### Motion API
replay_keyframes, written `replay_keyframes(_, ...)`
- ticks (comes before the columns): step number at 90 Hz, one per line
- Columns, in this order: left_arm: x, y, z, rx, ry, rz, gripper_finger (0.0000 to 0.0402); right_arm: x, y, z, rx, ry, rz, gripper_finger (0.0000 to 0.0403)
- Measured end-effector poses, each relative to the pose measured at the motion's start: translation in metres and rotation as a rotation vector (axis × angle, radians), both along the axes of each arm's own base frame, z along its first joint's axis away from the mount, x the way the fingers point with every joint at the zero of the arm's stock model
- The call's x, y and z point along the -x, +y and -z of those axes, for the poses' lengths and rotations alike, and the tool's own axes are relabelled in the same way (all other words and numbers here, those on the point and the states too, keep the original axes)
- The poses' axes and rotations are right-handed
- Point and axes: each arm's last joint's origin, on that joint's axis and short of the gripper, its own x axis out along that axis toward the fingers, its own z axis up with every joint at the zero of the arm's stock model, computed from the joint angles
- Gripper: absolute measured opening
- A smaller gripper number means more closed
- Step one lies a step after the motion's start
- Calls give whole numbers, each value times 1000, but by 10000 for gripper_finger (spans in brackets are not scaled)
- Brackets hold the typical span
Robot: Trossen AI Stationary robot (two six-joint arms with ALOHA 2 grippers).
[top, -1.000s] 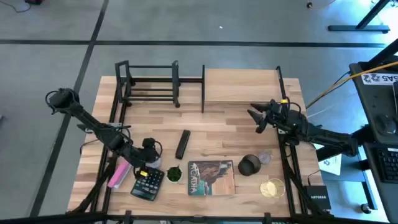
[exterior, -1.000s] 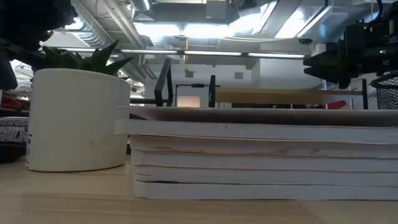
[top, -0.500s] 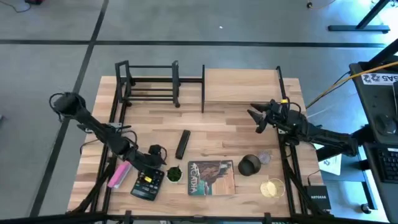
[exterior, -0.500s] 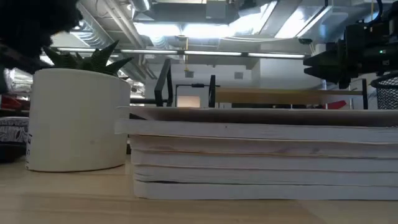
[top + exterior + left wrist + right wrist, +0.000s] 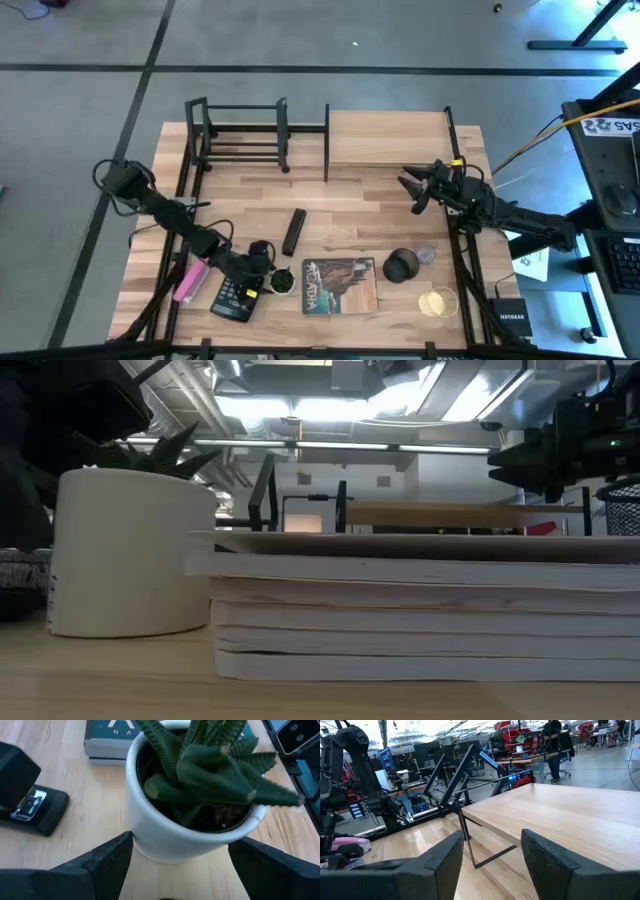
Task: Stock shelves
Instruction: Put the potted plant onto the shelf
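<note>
The left gripper (image 5: pixel 268 270) is down at the front-left part of the table (image 5: pixel 360 200), right up against the little succulent in its white pot (image 5: pixel 281 280). In the left wrist view its two dark fingers (image 5: pixel 102 862) are spread wide with one on each side of the pot (image 5: pixel 185 827), so it's open around it; can't really tell if the pads are touching the pot walls or just beside them. The pot is upright on the wood, squeezed between the black calculator (image 5: pixel 237 296) on one side and the book (image 5: pixel 341 285) on the other. A pink thing (image 5: pixel 190 281) lies next to the calculator under the left arm, and a black remote-looking bar (image 5: pixel 293 231) lies a bit further back toward the middle. The shelves are both at the back edge: the low black metal-bar rack (image 5: pixel 238 135) at back-left and the light wood single-board shelf (image 5: pixel 388 140) just to its right. Neither seems to have anything on it. The right gripper (image 5: pixel 412 186) hangs near the front-right corner of the wood shelf with its fingers (image 5: pixel 435 865) apart and nothing between them. Over on the right front there's a dark round cup (image 5: pixel 401 265) and a gold wire thing (image 5: pixel 436 301).
</note>
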Motion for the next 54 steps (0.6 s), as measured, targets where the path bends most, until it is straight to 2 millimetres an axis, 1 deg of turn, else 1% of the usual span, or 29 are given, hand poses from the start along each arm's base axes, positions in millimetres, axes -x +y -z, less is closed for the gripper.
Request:
replay_keyframes(31, -5, -13, 9, 12, -121, -109, 306, 0, 0, 0, 0, 0, 0, 186)
replay_keyframes(54, -9, -17, 18, 80, -144, -157, 306, 0, 0, 0, 0, 1, 0, 186)
